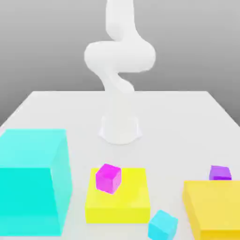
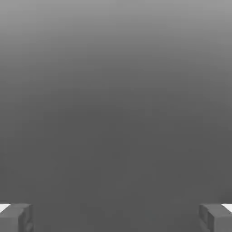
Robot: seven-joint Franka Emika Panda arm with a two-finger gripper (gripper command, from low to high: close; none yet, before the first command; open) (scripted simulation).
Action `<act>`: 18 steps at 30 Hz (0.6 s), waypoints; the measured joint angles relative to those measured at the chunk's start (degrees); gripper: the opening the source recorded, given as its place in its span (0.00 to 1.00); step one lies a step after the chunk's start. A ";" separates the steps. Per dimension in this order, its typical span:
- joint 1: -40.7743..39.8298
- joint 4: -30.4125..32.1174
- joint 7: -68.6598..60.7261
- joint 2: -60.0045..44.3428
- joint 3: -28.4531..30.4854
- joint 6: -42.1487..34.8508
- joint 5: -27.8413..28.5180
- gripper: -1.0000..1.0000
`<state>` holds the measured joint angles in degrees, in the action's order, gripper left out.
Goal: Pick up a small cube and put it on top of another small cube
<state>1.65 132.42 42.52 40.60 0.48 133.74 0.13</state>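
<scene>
The small cube [image 1: 162, 225], light cyan, sits on the white table [image 1: 187, 122] at the lower edge of the exterior view, just right of a flat yellow block [image 1: 123, 205] that carries a magenta cube [image 1: 108, 178]. A huge cyan block [image 1: 32, 180] fills the lower left. In the hand view, the gripper [image 2: 116, 217] is spread wide with nothing between its fingers [image 2: 16, 217].

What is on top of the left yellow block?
A small magenta cube sits on the yellow block, near its back-left corner. The block's top under it is hidden. The small cyan cube lies beside the block.
</scene>
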 joint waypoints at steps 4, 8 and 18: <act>2.59 1.06 -5.62 -8.64 0.76 3.23 0.01 0.50; 4.96 2.09 -11.19 -16.97 1.44 6.34 -0.20 0.50; 8.98 4.64 -25.58 -37.75 0.98 14.10 -1.41 0.50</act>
<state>10.63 137.07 16.94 2.86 1.47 147.83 -1.29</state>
